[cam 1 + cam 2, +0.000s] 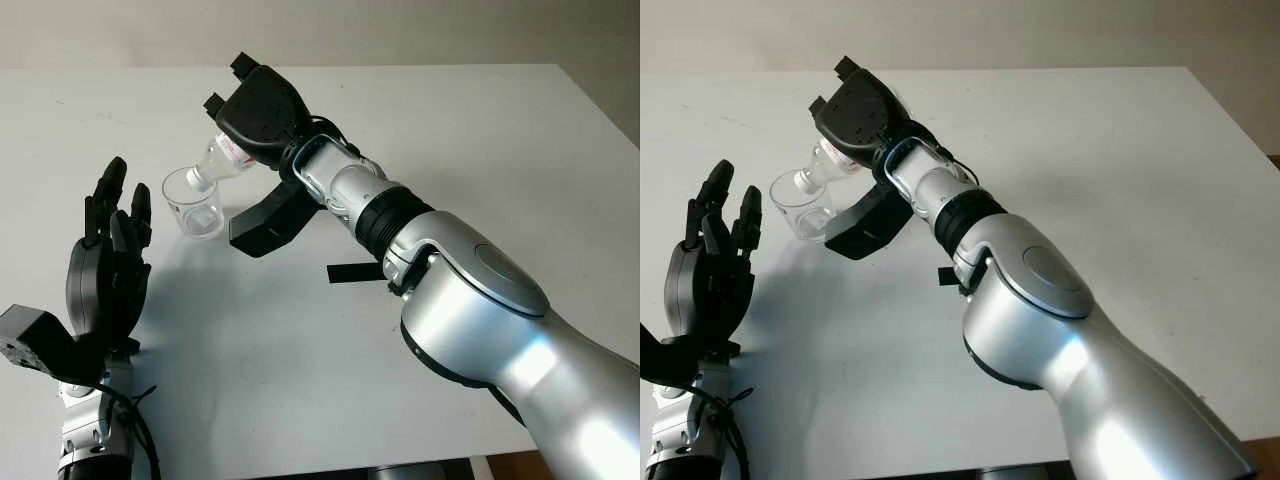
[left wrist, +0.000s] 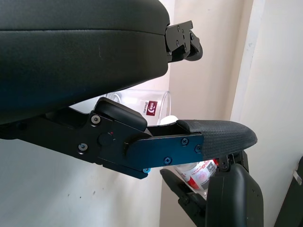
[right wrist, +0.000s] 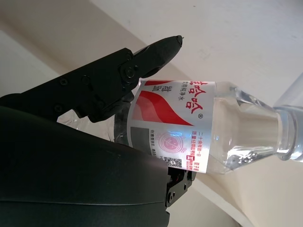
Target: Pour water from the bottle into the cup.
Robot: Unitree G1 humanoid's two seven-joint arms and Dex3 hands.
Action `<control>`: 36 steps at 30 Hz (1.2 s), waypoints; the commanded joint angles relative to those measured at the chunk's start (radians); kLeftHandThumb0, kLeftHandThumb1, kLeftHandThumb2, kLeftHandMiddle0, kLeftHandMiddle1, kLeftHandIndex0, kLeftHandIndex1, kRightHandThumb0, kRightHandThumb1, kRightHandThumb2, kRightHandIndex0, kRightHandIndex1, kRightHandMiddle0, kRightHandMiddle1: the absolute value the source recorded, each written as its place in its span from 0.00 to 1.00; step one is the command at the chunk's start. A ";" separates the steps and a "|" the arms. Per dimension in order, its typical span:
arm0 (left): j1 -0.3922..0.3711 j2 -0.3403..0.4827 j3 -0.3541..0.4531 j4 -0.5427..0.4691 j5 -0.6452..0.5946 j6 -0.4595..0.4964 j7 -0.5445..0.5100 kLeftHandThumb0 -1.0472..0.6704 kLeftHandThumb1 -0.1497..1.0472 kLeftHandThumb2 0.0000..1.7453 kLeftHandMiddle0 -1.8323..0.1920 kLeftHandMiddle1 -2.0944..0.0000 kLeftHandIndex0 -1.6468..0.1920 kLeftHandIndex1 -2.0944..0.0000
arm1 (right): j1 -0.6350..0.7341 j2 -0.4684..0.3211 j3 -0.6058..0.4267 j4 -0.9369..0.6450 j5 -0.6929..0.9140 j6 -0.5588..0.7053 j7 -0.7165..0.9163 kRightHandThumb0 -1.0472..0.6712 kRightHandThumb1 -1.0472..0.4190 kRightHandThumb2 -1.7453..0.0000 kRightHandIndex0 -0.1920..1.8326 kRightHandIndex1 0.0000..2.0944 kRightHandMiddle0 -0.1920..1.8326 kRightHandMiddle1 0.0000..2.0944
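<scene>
**Ana:** Where the head cameras look down on the white table (image 1: pixel 520 140), the right hand (image 1: pixel 258 112) holds a clear plastic bottle (image 1: pixel 222 160) tipped steeply, its neck at the rim of a clear cup (image 1: pixel 194 205) standing on the table.

**Ben:** What does the right wrist camera add?

**Ana:** It shows the bottle's red and white label (image 3: pixel 173 125) up close, with black fingers (image 3: pixel 113 80) curled against the bottle's side, gripping it.

**Ben:** And the left hand?

**Ana:** The left hand (image 1: pixel 105 265) is open and held about level, palm turned toward the cup, near it but not touching. Its wrist camera sees the cup and the bottle's neck beyond its own fingers.

**Ben:** The right arm's pose?

**Ana:** It reaches diagonally from bottom right toward the table's far left.
</scene>
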 commanded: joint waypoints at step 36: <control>0.031 -0.004 0.004 0.029 -0.017 0.000 -0.027 0.12 1.00 0.31 0.88 1.00 1.00 0.75 | 0.103 -0.065 -0.897 -0.067 0.917 -0.132 0.303 0.49 0.00 0.91 0.71 1.00 0.73 1.00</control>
